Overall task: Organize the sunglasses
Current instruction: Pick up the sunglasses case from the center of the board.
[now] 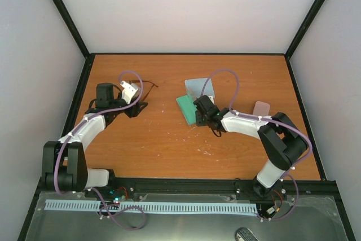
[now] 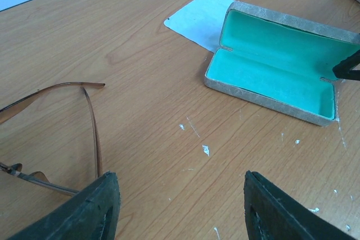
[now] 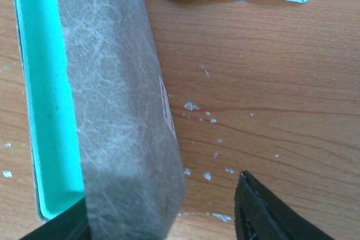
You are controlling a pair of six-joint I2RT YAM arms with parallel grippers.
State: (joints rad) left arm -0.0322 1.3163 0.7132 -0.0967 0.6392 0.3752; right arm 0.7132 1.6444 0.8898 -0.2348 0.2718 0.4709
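Left gripper (image 2: pixel 180 192): fingers wide apart with nothing between them, well above the table (image 2: pixel 140 66).
Sunglasses (image 2: pixel 62 133): brown wire pair, lower left of the left wrist view, flat on the wood with temples unfolded; the frame runs behind the left-hand finger.
Grey case (image 2: pixel 275 68): open with teal lining up, upper right of that view and centre of the top view.
Right gripper (image 3: pixel 157 206): fingers apart, straddling the case's lid, with a gap on the right-hand side.
Cloth (image 1: pixel 200 87): light blue, touching the case's upper edge.
Pink case (image 1: pixel 261 107): right, beside the right arm.
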